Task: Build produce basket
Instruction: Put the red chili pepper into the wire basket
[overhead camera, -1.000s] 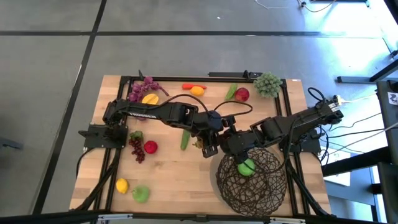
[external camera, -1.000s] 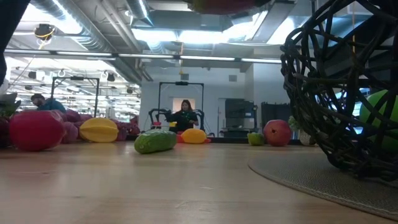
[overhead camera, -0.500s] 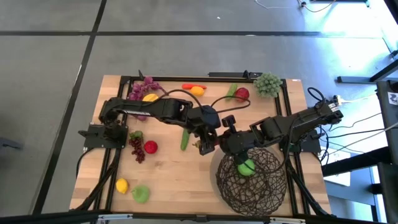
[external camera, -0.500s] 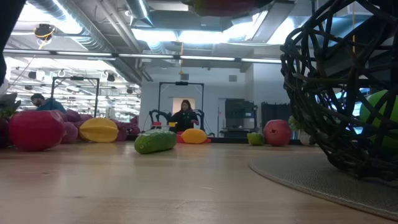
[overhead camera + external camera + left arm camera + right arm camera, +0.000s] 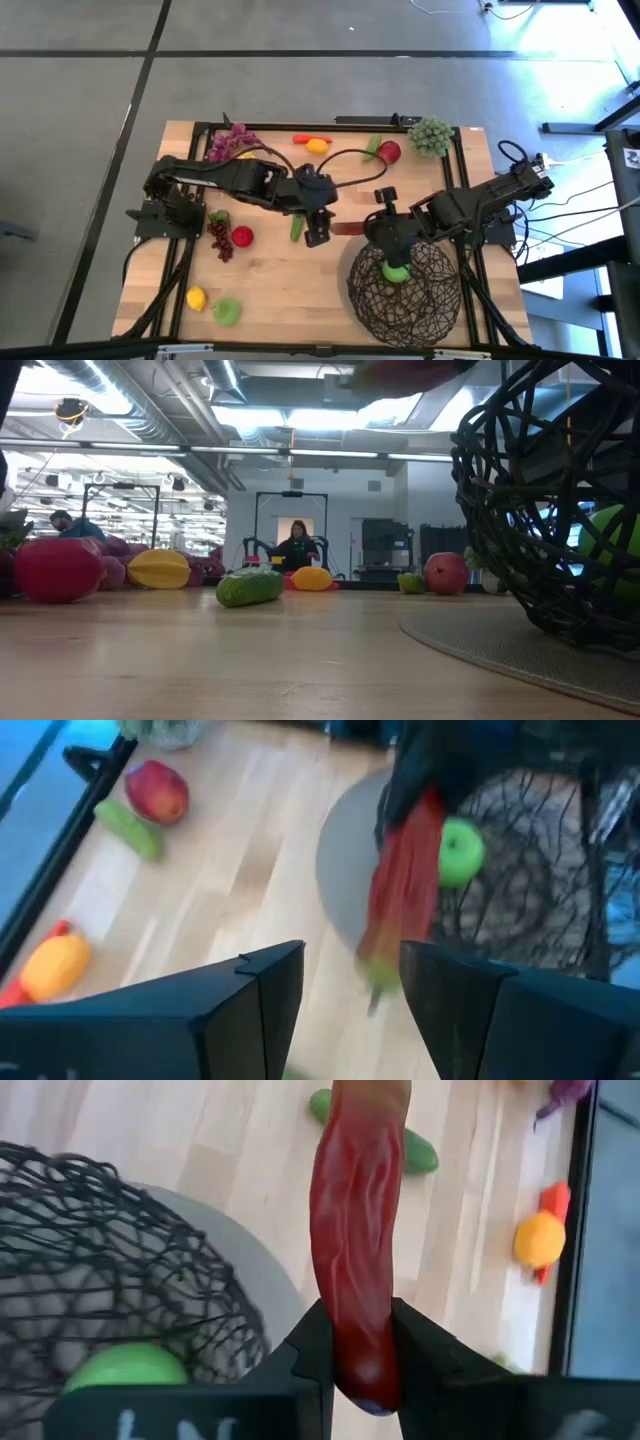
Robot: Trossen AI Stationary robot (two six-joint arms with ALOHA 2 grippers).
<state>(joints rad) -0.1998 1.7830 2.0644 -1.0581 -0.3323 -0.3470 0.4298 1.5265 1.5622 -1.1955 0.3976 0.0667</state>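
Near-left corner of the tabletop point(image 5: 270, 290): a yellow lemon point(image 5: 196, 298) and a green apple point(image 5: 226, 311) are lying side by side. Farther back, red grapes point(image 5: 218, 238) are sitting just beside a red apple point(image 5: 242, 237). Along the far edge, purple grapes point(image 5: 228, 142), an orange fruit point(image 5: 317, 146), a second red apple point(image 5: 389, 152) and a pale green bunch point(image 5: 430, 135) are resting.

The left end effector point(image 5: 316, 229) is hanging over the tabletop centre, just beside a green cucumber point(image 5: 297, 225); its fingers point(image 5: 260, 1000) are spread apart and holding nothing.

The right end effector point(image 5: 380, 228) is sitting at the far rim of the basket point(image 5: 405, 295). Its fingers point(image 5: 312, 1350) are pinching the narrow end of a red chili point(image 5: 355, 1230), which is pointing out over the bare wood toward the left end effector.

The basket is standing on a round grey mat point(image 5: 345, 880) at the near right of the tabletop. A second green apple point(image 5: 396, 270) is lying inside it.

In the low view, two people are visible in the room behind.
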